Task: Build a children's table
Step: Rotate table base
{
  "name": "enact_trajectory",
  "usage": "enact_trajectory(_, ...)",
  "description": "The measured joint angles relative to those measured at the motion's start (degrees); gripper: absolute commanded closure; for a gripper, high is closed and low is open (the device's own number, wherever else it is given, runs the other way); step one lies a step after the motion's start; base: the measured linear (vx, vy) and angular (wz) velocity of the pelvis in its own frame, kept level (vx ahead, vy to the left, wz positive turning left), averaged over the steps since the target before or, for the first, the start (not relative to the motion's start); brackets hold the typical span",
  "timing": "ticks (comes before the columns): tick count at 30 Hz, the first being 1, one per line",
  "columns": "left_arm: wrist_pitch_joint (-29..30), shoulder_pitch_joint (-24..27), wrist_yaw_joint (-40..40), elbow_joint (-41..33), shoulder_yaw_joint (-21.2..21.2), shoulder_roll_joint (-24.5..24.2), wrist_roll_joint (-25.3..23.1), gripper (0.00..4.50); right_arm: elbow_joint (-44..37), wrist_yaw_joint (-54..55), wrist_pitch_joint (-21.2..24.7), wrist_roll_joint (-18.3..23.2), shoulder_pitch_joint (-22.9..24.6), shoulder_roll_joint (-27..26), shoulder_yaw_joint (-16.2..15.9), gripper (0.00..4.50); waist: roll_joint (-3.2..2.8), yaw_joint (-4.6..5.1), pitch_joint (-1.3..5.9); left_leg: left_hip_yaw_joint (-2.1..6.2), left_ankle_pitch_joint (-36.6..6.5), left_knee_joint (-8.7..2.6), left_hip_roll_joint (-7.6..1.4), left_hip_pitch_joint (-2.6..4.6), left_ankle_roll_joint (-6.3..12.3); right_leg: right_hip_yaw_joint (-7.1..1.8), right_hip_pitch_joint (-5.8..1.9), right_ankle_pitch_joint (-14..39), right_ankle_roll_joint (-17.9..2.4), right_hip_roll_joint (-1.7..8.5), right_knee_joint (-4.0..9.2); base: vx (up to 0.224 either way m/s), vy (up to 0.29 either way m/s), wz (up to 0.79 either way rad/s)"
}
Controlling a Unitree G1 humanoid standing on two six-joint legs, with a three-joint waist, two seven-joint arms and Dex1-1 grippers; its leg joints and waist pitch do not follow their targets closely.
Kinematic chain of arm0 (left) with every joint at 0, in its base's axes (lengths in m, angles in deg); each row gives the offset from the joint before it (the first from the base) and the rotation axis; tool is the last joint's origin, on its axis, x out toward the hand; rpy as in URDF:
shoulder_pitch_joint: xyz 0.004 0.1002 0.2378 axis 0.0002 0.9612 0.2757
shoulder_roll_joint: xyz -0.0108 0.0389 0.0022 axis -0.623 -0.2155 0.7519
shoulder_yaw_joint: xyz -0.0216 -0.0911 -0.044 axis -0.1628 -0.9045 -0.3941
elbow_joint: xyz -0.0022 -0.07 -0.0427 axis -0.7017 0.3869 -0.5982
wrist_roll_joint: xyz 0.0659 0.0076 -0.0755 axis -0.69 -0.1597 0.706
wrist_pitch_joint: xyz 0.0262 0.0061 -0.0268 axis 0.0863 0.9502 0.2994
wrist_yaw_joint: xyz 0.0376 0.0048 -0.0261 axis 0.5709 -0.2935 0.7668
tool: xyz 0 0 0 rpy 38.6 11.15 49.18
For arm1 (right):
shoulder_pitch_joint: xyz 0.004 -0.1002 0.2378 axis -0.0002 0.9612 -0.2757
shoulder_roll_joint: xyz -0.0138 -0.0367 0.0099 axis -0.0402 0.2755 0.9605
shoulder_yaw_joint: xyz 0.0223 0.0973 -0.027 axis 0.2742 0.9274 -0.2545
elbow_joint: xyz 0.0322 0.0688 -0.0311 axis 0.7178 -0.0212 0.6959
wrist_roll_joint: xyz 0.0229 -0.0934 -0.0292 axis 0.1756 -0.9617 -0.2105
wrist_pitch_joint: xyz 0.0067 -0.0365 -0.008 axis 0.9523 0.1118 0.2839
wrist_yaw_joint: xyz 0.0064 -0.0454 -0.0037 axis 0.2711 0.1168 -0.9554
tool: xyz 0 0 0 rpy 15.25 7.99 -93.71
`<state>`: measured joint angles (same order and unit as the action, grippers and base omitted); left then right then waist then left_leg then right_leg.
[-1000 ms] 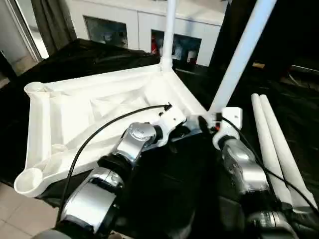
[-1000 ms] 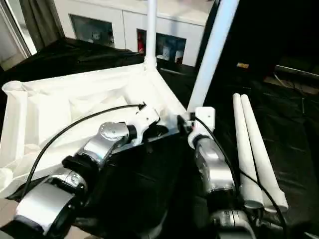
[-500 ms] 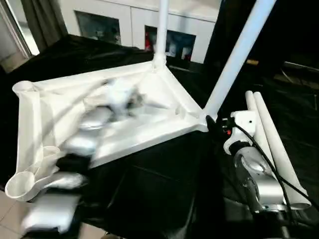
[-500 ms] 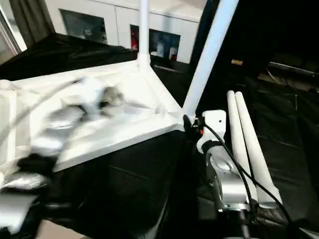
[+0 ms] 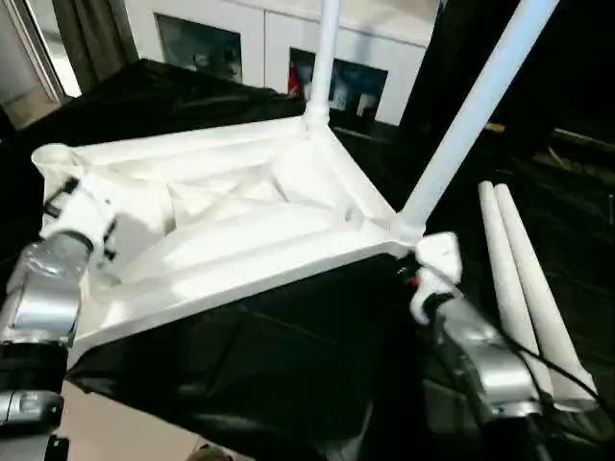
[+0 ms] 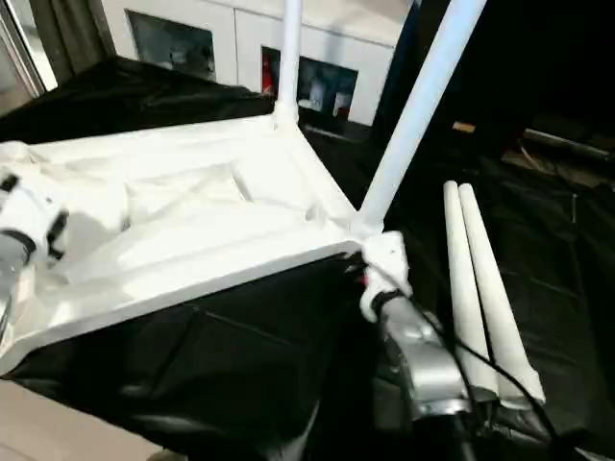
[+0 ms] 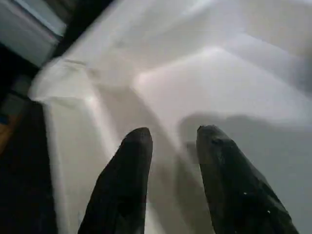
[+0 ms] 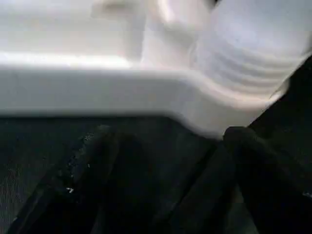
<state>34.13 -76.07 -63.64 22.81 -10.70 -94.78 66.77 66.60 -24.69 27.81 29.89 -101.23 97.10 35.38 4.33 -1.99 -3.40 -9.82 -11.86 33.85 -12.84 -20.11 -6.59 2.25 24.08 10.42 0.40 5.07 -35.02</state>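
The children's table top (image 5: 240, 230) lies upside down on black cloth, ribbed underside up. One leg (image 5: 325, 58) stands in the far corner socket and another leg (image 5: 471, 106) rises from the near right corner. Two loose legs (image 5: 524, 279) lie side by side to the right. My left arm (image 5: 48, 279) reaches the top's left end near an empty socket (image 5: 53, 158). There my left gripper (image 7: 168, 146) hovers open over the white ribs, holding nothing. My right gripper (image 8: 170, 134) is open just below the near right corner, under the leg's collar (image 8: 248, 53).
Black cloth (image 5: 288, 355) covers the work surface and drops off at the near edge, with pale floor (image 5: 106, 423) below at the left. A white cabinet (image 5: 250, 38) with glass doors stands behind. Dark furniture is at the back right.
My left arm has swung from the near right corner over to the top's left end, and its gripper has opened. The right gripper stays by the corner.
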Motion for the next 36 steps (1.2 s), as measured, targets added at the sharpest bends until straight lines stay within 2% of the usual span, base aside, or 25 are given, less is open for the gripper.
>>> enact_trajectory(6,0.9,0.7,-12.0,-3.7,3.4,-0.7,2.3,2.77,6.7,-0.7,-0.3,-1.3,-6.2,-0.1,-1.0,0.63,0.11,0.02,0.08,0.0,0.0,-0.03,-0.02,0.01,-0.04,0.02,0.02,0.0,0.0,-0.01,-0.04,0.0,0.0,0.0)
enact_trajectory(9,2.1,1.5,-18.4,-6.8,6.6,-2.0,4.4,2.77,10.2,-2.1,-1.0,-1.4,-8.6,0.3,-1.4,0.63,0.49,0.06,0.21,-0.01,0.0,-0.02,-0.02,0.04,-0.05,0.01,0.01,0.0,0.0,-0.01,-0.1,0.0,0.0,0.0)
enact_trajectory(12,2.9,1.6,-22.4,-8.5,8.5,-2.8,6.2,2.77,13.4,-3.1,-2.4,-1.5,-10.4,0.4,-1.8,0.63,0.79,0.26,0.28,-0.01,0.1,-0.01,-0.03,0.07,-0.16,-0.01,-0.01,0.0,0.0,-0.02,-0.25,0.0,0.0,0.0)
enact_trajectory(19,4.3,2.2,-33.8,-13.6,12.4,-5.3,8.2,2.77,19.3,-5.3,-4.6,-1.8,-13.9,1.0,-2.1,0.63,0.95,0.35,0.38,0.0,0.3,0.0,-0.06,0.12,-0.27,-0.03,-0.09,-0.1,-0.1,-0.04,-0.46,0.0,0.0,0.0)
enact_trajectory(22,4.2,2.4,-40.2,-16.5,15.9,-6.3,10.3,2.77,21.5,-6.3,-5.6,-1.8,-14.9,1.4,-2.1,0.63,1.32,0.39,0.53,0.0,0.3,0.0,-0.06,0.11,-0.29,-0.05,-0.07,-0.1,-0.1,-0.05,-0.48,0.0,0.0,0.0)
enact_trajectory(24,4.2,2.4,-43.4,-17.7,18.2,-5.6,11.9,2.77,22.6,-6.5,-5.8,-2.1,-15.7,1.7,-2.1,0.63,1.35,0.25,0.55,-0.01,0.3,0.02,-0.04,0.1,-0.29,-0.06,-0.08,-0.1,-0.1,-0.02,-0.47,0.0,0.0,0.0)
enact_trajectory(28,3.0,0.4,-44.9,-15.5,21.7,-0.8,12.2,2.77,23.8,-6.6,-6.6,-2.3,-16.1,1.6,-2.2,0.63,1.48,0.05,0.62,-0.01,0.4,0.04,-0.06,0.08,-0.27,-0.04,-0.07,-0.1,-0.1,-0.02,-0.63,0.0,0.0,0.0)
enact_trajectory(31,-0.1,-3.1,-44.5,-9.9,23.0,2.2,11.4,2.77,24.8,-6.7,-7.3,-2.3,-16.6,1.4,-2.1,0.63,1.43,0.24,0.59,0.03,0.4,0.05,-0.06,0.1,-0.33,-0.03,-0.01,-0.1,-0.1,-0.03,-0.8,0.0,0.0,0.0)
enact_trajectory(32,-2.6,-5.0,-42.4,-5.6,23.1,4.3,10.6,2.77,25.2,-6.6,-7.4,-2.3,-16.8,1.5,-2.1,0.63,1.41,0.21,0.58,0.03,0.4,0.04,-0.06,0.08,-0.33,-0.03,0.01,-0.1,-0.1,-0.03,-0.83,0.0,0.0,0.0)
enact_trajectory(36,-8.8,-9.8,-34.1,3.8,23.1,6.7,8.1,2.77,25.2,-6.6,-7.9,-2.5,-17.2,1.1,-2.6,0.63,1.45,0.37,0.57,0.12,0.5,0.05,-0.11,0.01,-0.41,-0.01,0.11,-0.2,-0.1,-0.11,-0.9,0.0,0.0,0.0)
